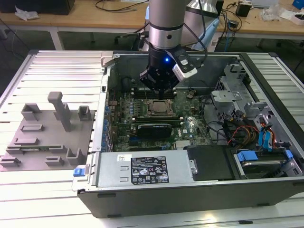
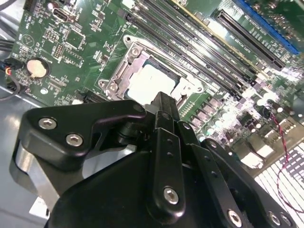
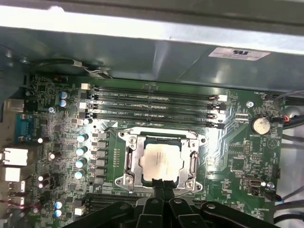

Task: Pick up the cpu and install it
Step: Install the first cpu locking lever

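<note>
Evidently the small square cpu with its pale silvery metal top lies flat inside the square metal-framed socket on the green motherboard. The black gripper hovers just above one edge of it, fingers together and holding nothing. Judged well, this step needs the chip level within the frame, without pressing.

My arm is a silver-grey tube carrying a blue lamp and white camera box; my pincer is matt black, fastened with silver screws.
</note>
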You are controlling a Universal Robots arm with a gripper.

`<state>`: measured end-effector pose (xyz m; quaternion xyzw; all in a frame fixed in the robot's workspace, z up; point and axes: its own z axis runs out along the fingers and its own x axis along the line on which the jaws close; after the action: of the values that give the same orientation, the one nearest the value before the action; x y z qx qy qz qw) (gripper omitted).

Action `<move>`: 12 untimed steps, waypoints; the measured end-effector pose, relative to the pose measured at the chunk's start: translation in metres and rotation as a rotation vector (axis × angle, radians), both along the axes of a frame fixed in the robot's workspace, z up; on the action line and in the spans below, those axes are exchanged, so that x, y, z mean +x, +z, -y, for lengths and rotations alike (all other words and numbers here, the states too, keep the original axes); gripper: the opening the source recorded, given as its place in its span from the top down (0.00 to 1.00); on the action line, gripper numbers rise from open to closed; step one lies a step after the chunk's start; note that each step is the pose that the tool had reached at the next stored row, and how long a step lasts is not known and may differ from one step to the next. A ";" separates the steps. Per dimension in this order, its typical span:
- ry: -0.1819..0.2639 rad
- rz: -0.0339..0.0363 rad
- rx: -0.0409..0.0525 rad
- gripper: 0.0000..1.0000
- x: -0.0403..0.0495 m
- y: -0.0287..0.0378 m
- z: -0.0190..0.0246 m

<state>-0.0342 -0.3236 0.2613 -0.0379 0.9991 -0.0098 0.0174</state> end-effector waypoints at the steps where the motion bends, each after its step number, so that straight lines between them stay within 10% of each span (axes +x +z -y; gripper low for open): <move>1: 0.000 0.0000 0.0001 0.89 0.0000 0.0024 0.0000; 12: 0.000 0.0000 0.0000 0.89 -0.0007 0.0050 -0.0002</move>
<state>-0.0349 -0.3234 0.2663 -0.0379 0.9991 -0.0098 0.0174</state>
